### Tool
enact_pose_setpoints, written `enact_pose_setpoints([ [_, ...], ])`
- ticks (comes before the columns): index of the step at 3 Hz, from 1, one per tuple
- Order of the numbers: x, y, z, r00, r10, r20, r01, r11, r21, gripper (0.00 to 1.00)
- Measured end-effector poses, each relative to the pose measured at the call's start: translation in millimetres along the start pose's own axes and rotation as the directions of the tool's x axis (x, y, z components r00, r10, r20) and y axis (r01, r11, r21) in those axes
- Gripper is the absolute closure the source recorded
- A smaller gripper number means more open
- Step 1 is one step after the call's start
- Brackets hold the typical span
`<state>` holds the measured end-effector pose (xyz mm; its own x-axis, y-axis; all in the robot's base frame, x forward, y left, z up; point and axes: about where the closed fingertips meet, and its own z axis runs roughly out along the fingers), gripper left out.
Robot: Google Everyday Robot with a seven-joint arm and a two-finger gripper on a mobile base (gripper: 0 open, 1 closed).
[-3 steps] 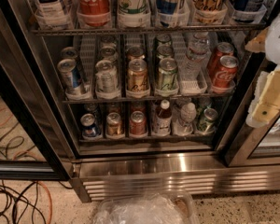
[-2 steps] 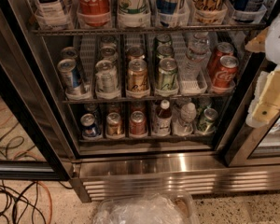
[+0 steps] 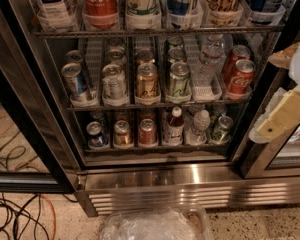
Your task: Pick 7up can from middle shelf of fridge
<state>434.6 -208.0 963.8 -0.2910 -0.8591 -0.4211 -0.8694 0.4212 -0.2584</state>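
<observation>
The fridge stands open in front of me, with wire racks inside. On its middle shelf the 7up can stands upright at the front of its lane, pale silver with green print. A gold-orange can is on its left and a white lane tray with a water bottle on its right. My gripper hangs at the right edge of the view, by the black door frame. It is well to the right of the 7up can and touches nothing.
Mostly cans fill the rack above. The rack below holds small cans and a white-capped bottle. Two red cola cans stand at the right end of the middle shelf. Cables lie on the floor at left, and a clear plastic tub sits below.
</observation>
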Motion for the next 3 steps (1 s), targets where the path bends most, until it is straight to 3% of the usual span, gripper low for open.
enact_pose_setpoints([
  [1, -2.2, 9.2, 22.7, 0.985, 0.087, 0.151, -0.08, 0.9954, -0.052, 0.0],
  [2, -17.9, 14.9, 17.5, 0.971, 0.112, 0.21, -0.097, 0.9922, -0.079, 0.0],
  [3, -18.0, 14.9, 17.5, 0.971, 0.111, 0.21, -0.097, 0.9922, -0.079, 0.0],
])
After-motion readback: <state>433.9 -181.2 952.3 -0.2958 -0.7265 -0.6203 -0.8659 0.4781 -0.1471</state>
